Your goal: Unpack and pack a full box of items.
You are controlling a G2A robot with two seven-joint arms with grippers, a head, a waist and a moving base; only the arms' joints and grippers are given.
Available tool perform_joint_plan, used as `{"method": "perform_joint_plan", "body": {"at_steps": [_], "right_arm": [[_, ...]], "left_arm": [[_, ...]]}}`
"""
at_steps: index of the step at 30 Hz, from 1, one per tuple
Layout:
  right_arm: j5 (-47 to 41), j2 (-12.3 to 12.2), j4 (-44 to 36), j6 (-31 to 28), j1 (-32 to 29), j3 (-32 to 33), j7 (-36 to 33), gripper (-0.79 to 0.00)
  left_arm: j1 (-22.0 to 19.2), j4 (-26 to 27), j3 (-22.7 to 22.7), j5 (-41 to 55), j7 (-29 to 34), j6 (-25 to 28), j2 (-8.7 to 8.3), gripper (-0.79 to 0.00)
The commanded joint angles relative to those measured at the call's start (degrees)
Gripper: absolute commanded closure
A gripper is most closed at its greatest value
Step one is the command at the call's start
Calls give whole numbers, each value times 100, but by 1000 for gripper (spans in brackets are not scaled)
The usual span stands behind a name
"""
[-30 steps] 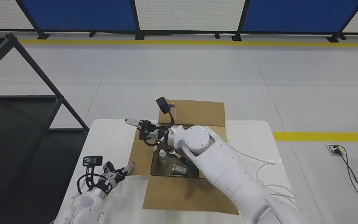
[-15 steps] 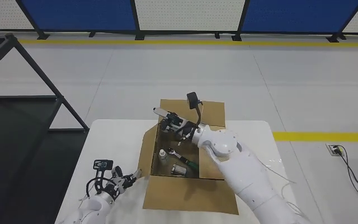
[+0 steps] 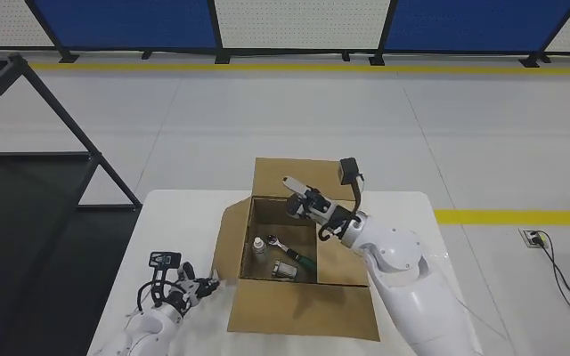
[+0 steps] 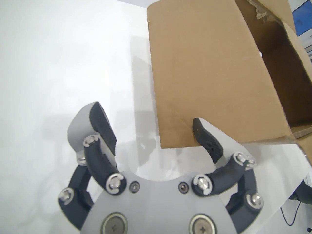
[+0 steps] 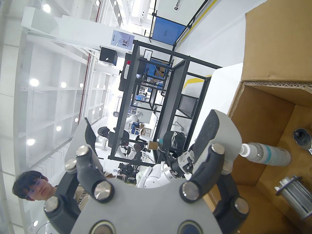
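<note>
Cardboard box sits open at the centre of the top view on the white desk, holding a small bottle, a wrench and a metal cylinder. Right pincer, fingers apart and empty, hovers over the far rim, having swung across from the left flap, which now stands raised. Left pincer, also apart, has closed in beside that flap.

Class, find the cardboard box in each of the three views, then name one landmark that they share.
Top view: cardboard box mid-table, flaps open.
Left wrist view: its raised flap just ahead of the left gripper.
Right wrist view: its inner wall beyond the right gripper, a bottle standing inside.
Shared landmark: the white table.
</note>
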State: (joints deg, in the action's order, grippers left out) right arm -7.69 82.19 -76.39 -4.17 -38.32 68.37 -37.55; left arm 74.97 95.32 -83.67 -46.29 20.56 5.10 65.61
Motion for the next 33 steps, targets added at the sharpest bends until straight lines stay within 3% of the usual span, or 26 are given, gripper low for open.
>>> {"method": "perform_joint_plan", "body": {"at_steps": [1, 9, 15, 24, 26, 33], "right_arm": [[19, -19, -41, 26, -34, 49, -36, -785], [35, -79, -79, 45, -54, 172, -216, -785], [-18, -163, -136, -151, -106, 355, -730, -785], [-183, -351, -432, -519, -477, 910, -1393, -785], [-152, -384, -460, -364, -595, 1076, -1135, -785], [-137, -387, -457, -283, -615, 1107, -1023, -785]], "left_arm": [[94, 115, -144, 16, -6, 1, -17, -785], [510, 687, -902, 421, -102, 42, -76, -785], [841, 1214, -1559, 805, -163, 230, -117, -785], [1219, 1904, -2326, 1704, -79, 1016, -160, -785], [1300, 2025, -2444, 1864, 31, 1263, -174, -785], [1300, 2025, -2444, 1864, 31, 1263, -174, -785]]}}
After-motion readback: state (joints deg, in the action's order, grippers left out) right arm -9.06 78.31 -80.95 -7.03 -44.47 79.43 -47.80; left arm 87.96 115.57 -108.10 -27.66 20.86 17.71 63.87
